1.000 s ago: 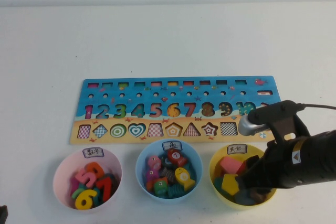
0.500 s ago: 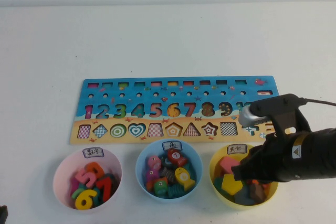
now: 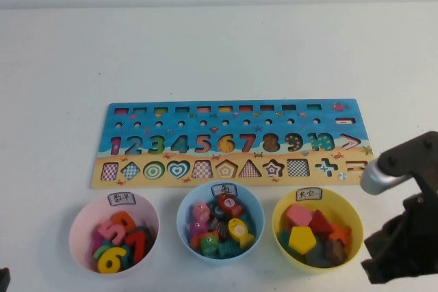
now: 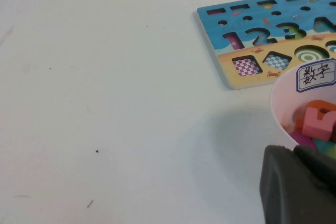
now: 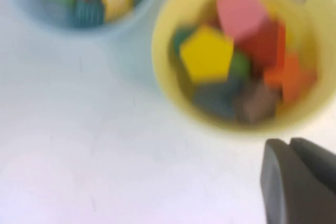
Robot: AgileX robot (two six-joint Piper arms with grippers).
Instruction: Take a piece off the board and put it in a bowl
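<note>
Hanging at the near right corner of the table, the right gripper (image 5: 298, 182) has its fingers pressed together on nothing; in its wrist view the two dark fingers meet just outside the rim of the yellow bowl (image 3: 282, 211), on the side facing the robot. In the high view the right arm is a black bulk at the lower right edge, apart from the bowl, with bare white table (image 3: 219, 46) between them.

Inside the yellow bowl lies the red triangle (image 3: 320, 221), resting among a pink block (image 3: 298, 214), a yellow pentagon (image 3: 302, 239) and an orange cross (image 3: 340, 234). The bowl's white label sits on its far rim, close to the sandy lower edge of the board (image 3: 229, 143).

The board lies flat across the middle of the table, its long edges running left to right, and its near edge stands just beyond the three bowls. The light blue bowl (image 3: 187, 208) sits between the yellow bowl and the pink bowl (image 3: 82, 213), each set apart from the next by a narrow strip of table. Beyond the board the table is wide and open up to its far edge.

The left gripper (image 4: 299, 187) shows only as a dark shape at the frame's corner beside the pink bowl's rim; whether its fingers are parted cannot be told.
</note>
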